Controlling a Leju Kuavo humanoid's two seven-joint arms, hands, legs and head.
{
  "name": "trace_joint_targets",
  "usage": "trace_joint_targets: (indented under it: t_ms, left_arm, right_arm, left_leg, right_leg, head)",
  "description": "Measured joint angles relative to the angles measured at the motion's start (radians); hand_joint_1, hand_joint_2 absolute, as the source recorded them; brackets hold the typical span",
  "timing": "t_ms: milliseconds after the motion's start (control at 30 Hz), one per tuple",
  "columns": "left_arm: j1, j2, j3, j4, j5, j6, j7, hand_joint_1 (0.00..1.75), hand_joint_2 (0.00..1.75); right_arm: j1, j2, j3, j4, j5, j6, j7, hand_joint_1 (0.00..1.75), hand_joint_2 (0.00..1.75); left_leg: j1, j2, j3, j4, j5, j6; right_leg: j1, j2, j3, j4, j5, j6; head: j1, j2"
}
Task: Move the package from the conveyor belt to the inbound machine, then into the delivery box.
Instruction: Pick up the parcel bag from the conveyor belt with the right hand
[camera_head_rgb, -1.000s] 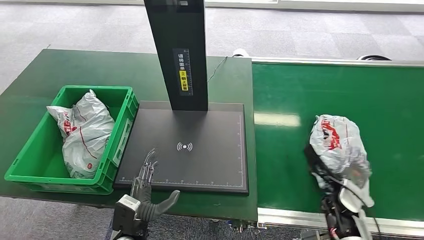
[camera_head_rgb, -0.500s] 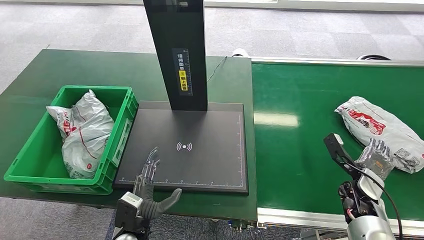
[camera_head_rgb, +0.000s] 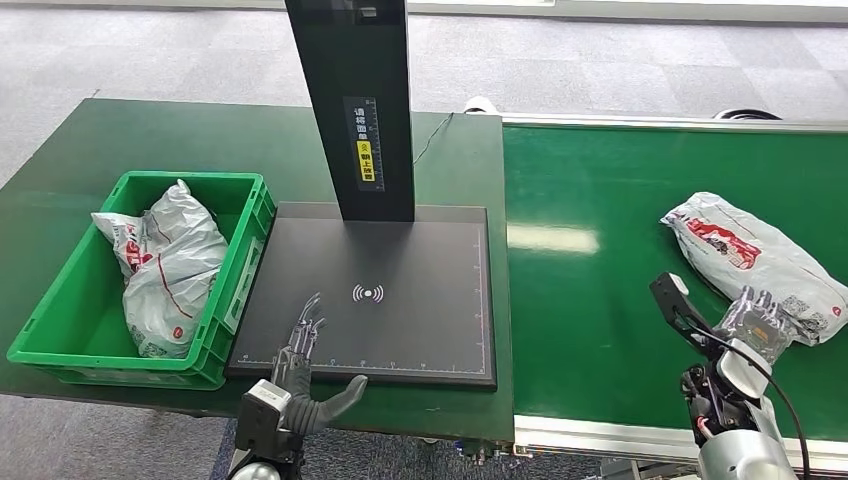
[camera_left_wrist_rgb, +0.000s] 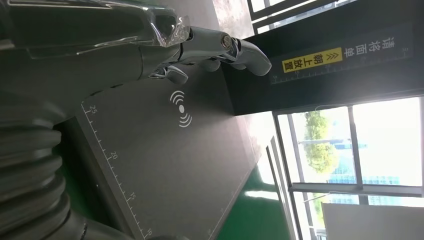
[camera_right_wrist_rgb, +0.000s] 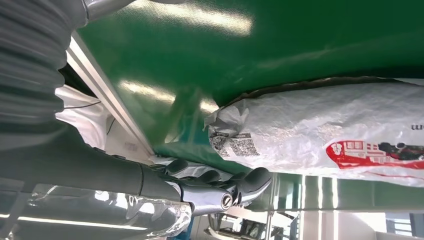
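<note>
A white plastic package (camera_head_rgb: 745, 250) with red print lies flat on the green conveyor belt (camera_head_rgb: 600, 300) at the right. My right hand (camera_head_rgb: 755, 320) hovers at its near edge, fingers stretched out and holding nothing. In the right wrist view the fingers (camera_right_wrist_rgb: 220, 192) lie alongside the package (camera_right_wrist_rgb: 325, 130) near its barcode corner. My left hand (camera_head_rgb: 300, 370) is open over the front edge of the inbound machine's black pad (camera_head_rgb: 420, 330), fingers (camera_left_wrist_rgb: 210, 42) pointing towards the scan symbol. The green delivery box (camera_head_rgb: 250, 250) stands to the left of the pad.
The machine's black column (camera_head_rgb: 355, 100) rises at the back of the pad. The delivery box holds another white package (camera_head_rgb: 165, 265). The belt's metal rail (camera_head_rgb: 600, 435) runs along its front edge. A dark green table (camera_head_rgb: 150, 140) carries the box and the machine.
A second ago the package was bunched up over my right hand; now it lies flat on the belt farther right. My right hand has shifted right to its near edge. My left hand barely moved.
</note>
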Motion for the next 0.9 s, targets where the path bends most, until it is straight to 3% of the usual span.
trace_joint_targets:
  t_ms: [267, 467, 633, 700, 767, 833, 900]
  left_arm:
    - [0.006, -0.001, 0.002, -0.004, -0.001, -0.002, -0.003, 0.0, 1.75]
    - [0.055, -0.002, 0.009, -0.042, -0.006, -0.002, -0.008, 0.0, 1.75]
    - [0.066, -0.008, 0.01, -0.056, -0.013, -0.005, -0.003, 0.0, 1.75]
    - [0.065, -0.012, 0.011, -0.058, -0.014, -0.004, -0.002, 0.0, 1.75]
    - [0.065, -0.015, 0.011, -0.057, -0.015, 0.002, -0.005, 0.0, 1.75]
    - [0.064, -0.018, 0.012, -0.055, -0.017, 0.013, -0.011, 0.0, 1.75]
    - [0.064, -0.02, 0.014, -0.053, -0.019, 0.022, -0.014, 0.0, 1.75]
  right_arm:
    - [0.003, 0.014, -0.019, 0.004, 0.021, -0.015, -0.072, 0.0, 1.75]
    - [0.01, 0.039, -0.026, 0.001, 0.032, -0.035, -0.114, 0.0, 1.75]
    - [0.009, 0.047, -0.029, -0.022, 0.033, -0.159, -0.163, 0.0, 1.75]
    - [0.018, 0.057, -0.035, -0.067, -0.011, -0.259, -0.25, 0.0, 1.75]
    - [0.04, 0.083, -0.05, -0.148, -0.112, -0.318, -0.414, 0.0, 1.75]
    - [0.074, 0.125, -0.064, -0.236, -0.218, -0.332, -0.573, 0.0, 1.75]
    - [0.127, 0.175, -0.06, -0.323, -0.293, -0.333, -0.656, 0.0, 1.75]
  left_leg:
    - [0.0, 0.0, 0.0, 0.0, 0.0, 0.0]
    - [0.0, 0.0, 0.0, 0.0, 0.0, 0.0]
    - [0.0, 0.0, -0.001, 0.0, 0.0, 0.0]
    - [0.0, 0.0, -0.001, 0.0, 0.0, 0.0]
    - [0.0, 0.0, 0.0, 0.0, 0.0, 0.0]
    - [0.001, 0.0, 0.0, 0.0, 0.0, 0.0]
    - [0.001, 0.0, 0.0, 0.0, 0.0, 0.0]
  right_leg:
    - [0.0, 0.0, 0.0, 0.0, 0.0, 0.0]
    - [0.0, 0.0, 0.0, 0.0, 0.0, 0.0]
    - [0.0, 0.0, 0.0, 0.0, 0.0, 0.0]
    - [0.0, 0.0, 0.0, 0.0, 0.0, 0.0]
    - [0.0, 0.0, 0.0, 0.0, 0.0, 0.0]
    - [0.001, 0.0, 0.0, 0.0, 0.0, 0.0]
    - [0.002, 0.0, 0.0, 0.0, -0.001, -0.001]
  head:
    - [0.0, 0.0]
    - [0.0, 0.0]
    - [0.0, 0.0]
    - [0.0, 0.0]
    - [0.0, 0.0]
    - [0.0, 0.0]
    - [0.0, 0.0]
